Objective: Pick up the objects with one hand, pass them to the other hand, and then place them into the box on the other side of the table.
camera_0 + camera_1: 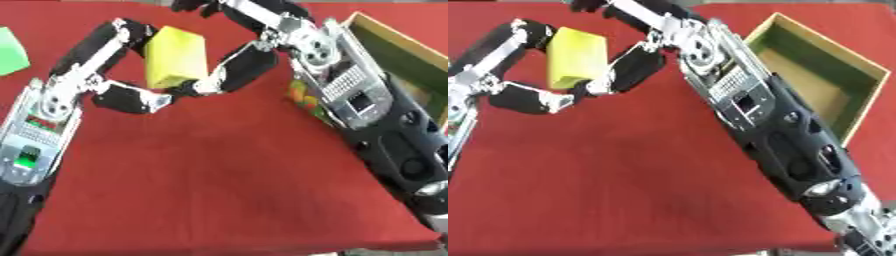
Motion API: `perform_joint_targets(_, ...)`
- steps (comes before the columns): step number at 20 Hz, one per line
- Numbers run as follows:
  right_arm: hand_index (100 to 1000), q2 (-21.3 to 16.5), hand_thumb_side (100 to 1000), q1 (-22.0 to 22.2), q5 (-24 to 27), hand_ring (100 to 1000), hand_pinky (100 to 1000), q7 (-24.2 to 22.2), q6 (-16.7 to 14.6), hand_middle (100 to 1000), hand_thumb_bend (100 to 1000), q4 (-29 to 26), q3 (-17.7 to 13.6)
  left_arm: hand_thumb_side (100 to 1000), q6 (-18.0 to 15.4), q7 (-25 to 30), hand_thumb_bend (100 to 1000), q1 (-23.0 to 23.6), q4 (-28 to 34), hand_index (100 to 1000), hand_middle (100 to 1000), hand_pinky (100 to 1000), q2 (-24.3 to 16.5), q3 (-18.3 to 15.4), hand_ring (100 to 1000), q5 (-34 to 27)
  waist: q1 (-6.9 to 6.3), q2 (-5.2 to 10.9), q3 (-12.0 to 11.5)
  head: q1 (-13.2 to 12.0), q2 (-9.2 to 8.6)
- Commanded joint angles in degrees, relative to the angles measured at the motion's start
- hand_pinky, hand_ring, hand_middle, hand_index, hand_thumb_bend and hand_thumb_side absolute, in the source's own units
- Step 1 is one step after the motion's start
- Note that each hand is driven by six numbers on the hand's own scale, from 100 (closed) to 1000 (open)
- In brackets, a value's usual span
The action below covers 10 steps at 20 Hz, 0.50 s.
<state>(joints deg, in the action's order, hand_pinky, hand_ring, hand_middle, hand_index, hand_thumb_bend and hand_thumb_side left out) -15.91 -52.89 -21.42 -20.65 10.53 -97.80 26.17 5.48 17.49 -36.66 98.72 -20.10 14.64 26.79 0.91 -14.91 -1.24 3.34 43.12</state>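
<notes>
the yellow block (pixel 175 57) is held up off the surface between both hands, over the far left part of the red cloth; the left robot hand (pixel 122 75) has its fingers curled round the block's far top edge and its thumb under the near bottom corner, so it has hold of it; the right robot hand (pixel 241 70) has a curled finger against the block's right lower face, while its other fingers reach past the top edge and i cannot tell if they close on anything; the block looks like a stiff, light, matte piece with flat faces and rounded edges, probably not slippery or fragile; the broad opposite faces seem the best place to pinch it, leaving a face free for the other hand; the surface (pixel 201 175) is covered in red cloth, flat and mostly bare near the front; the open box (pixel 824 80) sits at the right side, green-lined, with a small multicoloured thing (pixel 304 97) beside it, and a green object (pixel 10 52) lies at the left edge
</notes>
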Motion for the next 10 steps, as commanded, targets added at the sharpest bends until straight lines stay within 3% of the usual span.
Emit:
perform_joint_targets(1, 976, -1.0, 185, -0.7, -0.5, 875, 850, 1.0, 0.4, 797, 663, -1.3, -0.8, 139, 0.0, 0.0, 247, -0.7, 1.3, 519, 456, 682, -0.3, -0.3, 566, -0.1, -0.14, 0.87, 0.0, 0.2, -0.4)
perform_joint_targets(10, 945, -1.4, 199, -0.7, -0.5, 873, 848, 0.6, 2.1, 792, 662, -1.2, -0.3, 136, 0.0, -0.1, 249, -0.9, 1.5, 520, 462, 680, -0.1, -0.3, 567, -0.2, -0.02, 0.87, -0.2, 0.4, -0.41)
